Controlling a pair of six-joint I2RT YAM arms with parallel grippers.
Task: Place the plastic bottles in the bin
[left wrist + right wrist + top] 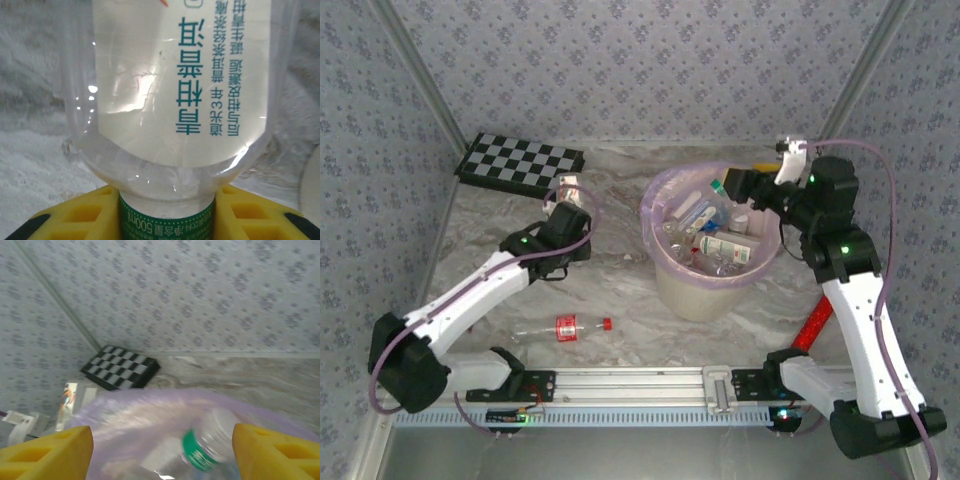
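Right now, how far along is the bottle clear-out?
Done: several bottles lie in the bin. In hand: left gripper clamps a green-lettered bottle; right gripper open over the bin. Left: one red-labelled bottle on the table.

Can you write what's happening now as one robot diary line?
left gripper: shut on green-lettered bottle | right gripper: open above bin | red-labelled bottle: lying on table

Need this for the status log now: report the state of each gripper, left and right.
Left gripper: closed on a clear plastic bottle with a white, green-printed label.
Right gripper: open, holding nothing, over the round cream bin lined with a pink-purple bag.
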